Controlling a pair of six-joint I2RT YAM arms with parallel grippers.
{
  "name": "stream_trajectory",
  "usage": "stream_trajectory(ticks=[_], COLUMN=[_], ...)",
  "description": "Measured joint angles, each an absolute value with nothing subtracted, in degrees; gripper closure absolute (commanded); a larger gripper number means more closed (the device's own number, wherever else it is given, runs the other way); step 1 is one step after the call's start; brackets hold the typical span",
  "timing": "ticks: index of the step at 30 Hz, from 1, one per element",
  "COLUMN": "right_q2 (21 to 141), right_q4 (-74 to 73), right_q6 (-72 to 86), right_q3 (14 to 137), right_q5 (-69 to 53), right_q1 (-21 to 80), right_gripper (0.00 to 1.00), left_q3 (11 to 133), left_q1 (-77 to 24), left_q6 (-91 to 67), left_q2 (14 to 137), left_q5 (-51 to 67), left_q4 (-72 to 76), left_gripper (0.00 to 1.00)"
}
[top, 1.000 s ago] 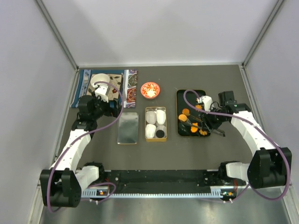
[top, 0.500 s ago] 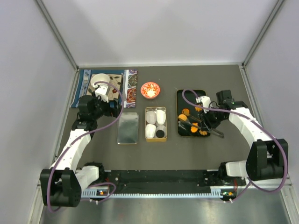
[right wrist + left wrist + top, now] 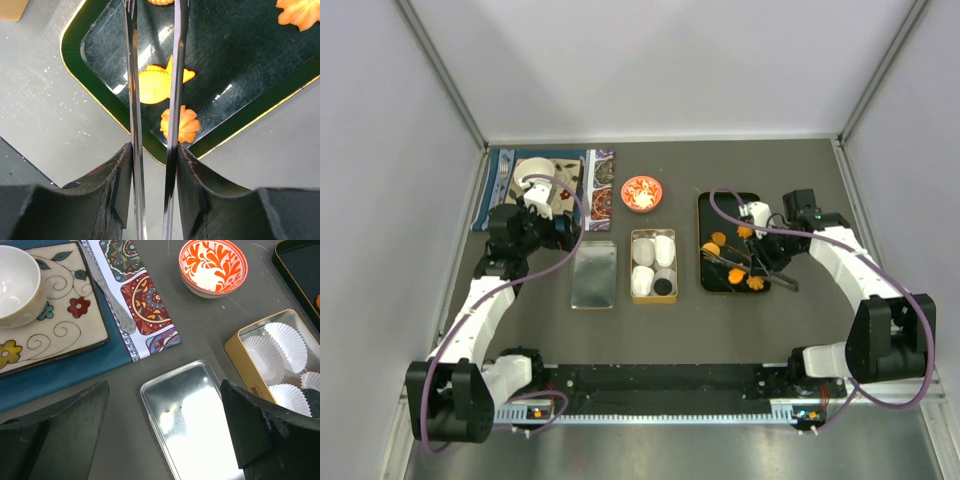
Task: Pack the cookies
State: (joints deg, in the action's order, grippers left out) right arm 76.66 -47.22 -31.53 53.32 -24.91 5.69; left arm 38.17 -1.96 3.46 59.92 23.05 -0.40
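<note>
Tongs (image 3: 131, 100) are clamped in the right gripper (image 3: 154, 162), blades partly squeezed. A fish-shaped cookie (image 3: 151, 86) is seen straight ahead between them on the black tray (image 3: 240, 80), long axis crosswise. The left gripper (image 3: 162, 425) is spread wide, well apart.

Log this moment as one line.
left gripper: open over tin lid | right gripper: gripping tongs above cookies in black tray

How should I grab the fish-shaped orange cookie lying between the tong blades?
Pinch the fish-shaped cookie across its body, coming straight down from above. It lies flat on the tray, and the tongs in the right gripper hang right over it.
</note>
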Motion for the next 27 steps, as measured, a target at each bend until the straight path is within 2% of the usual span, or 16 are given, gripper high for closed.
stream_trajectory(ticks=[11, 22, 27], right_q2=[72.5, 67.5, 67.5], right_q4=[-49.1, -54.6, -55.7], right_q6=[-31.4, -30.3, -28.6], right_q3=[55.7, 64.5, 67.5], right_q5=[-24.9, -28.1, -28.5], right_q1=[5.7, 5.9, 10.1], right_gripper=[0.77, 0.77, 0.77], left_q3=[38.2, 38.2, 38.2], left_q1=[-2.0, -2.0, -2.0], left_q6=[3.6, 3.6, 3.5], left_q2=[59.9, 59.9, 59.9], left_q5=[23.0, 23.1, 23.1], left_q4=[-0.4, -0.4, -0.4], left_gripper=[0.01, 0.01, 0.01])
